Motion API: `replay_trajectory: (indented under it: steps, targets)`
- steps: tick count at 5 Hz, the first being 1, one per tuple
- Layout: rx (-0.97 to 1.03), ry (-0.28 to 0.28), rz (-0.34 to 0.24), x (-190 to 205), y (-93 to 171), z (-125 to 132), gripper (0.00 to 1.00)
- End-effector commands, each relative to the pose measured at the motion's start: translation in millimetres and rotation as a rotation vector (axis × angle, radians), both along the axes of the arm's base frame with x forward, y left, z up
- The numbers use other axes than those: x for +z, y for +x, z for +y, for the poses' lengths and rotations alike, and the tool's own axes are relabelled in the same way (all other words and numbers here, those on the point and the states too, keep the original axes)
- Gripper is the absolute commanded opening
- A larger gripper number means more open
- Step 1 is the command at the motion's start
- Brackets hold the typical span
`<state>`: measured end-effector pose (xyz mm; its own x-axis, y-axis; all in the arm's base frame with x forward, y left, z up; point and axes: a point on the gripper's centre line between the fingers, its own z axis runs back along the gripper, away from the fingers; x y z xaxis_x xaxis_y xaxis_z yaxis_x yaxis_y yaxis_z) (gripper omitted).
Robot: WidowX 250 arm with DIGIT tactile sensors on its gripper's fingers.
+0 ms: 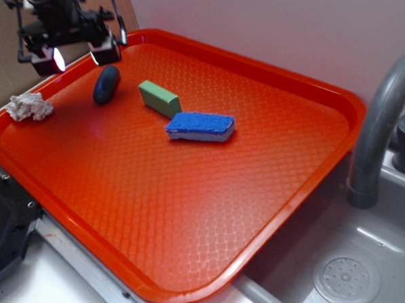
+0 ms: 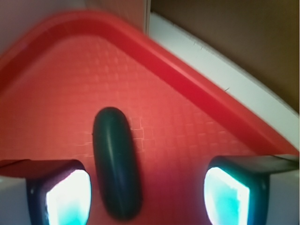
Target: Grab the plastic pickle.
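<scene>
While gripper (image 2: 147, 197) hovers spread wide above corner of orange tray (image 1: 186, 212), plastic pickle (image 2: 117, 161) lies between pads, much nearer left-hand pad (image 2: 68, 199) in wrist view. Long axis runs along view, across closing line. Green block (image 1: 160, 98) just beside pickle.

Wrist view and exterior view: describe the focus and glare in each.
Wrist view: soft throughout, the plastic pickle blurred, the claw pads glowing overexposed white-cyan. Exterior view: sharper, pale sheen on the red tray, both bright pads glaring.
</scene>
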<state>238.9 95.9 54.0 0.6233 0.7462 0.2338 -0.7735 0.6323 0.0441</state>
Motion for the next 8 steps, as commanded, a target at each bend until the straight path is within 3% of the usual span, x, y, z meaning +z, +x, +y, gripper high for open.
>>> replay_trajectory:
  steps: [1,2,3,4,5,6,7,8]
  targets:
    - [-0.052,-0.067,0.026,-23,23,7,1.00]
    - [-0.064,-0.068,0.065,-30,23,6,1.00]
    - [-0.099,-0.071,0.080,-33,19,4,0.00]
    - [-0.117,-0.058,0.118,-26,12,8,0.00]
    - [-0.195,-0.038,0.111,2,5,4,0.00]
    - [-0.267,-0.063,0.047,44,-2,-2,0.00]
    - [-0.386,-0.145,0.021,88,-13,-24,0.00]
    - [-0.506,-0.243,0.032,117,-31,-68,0.00]
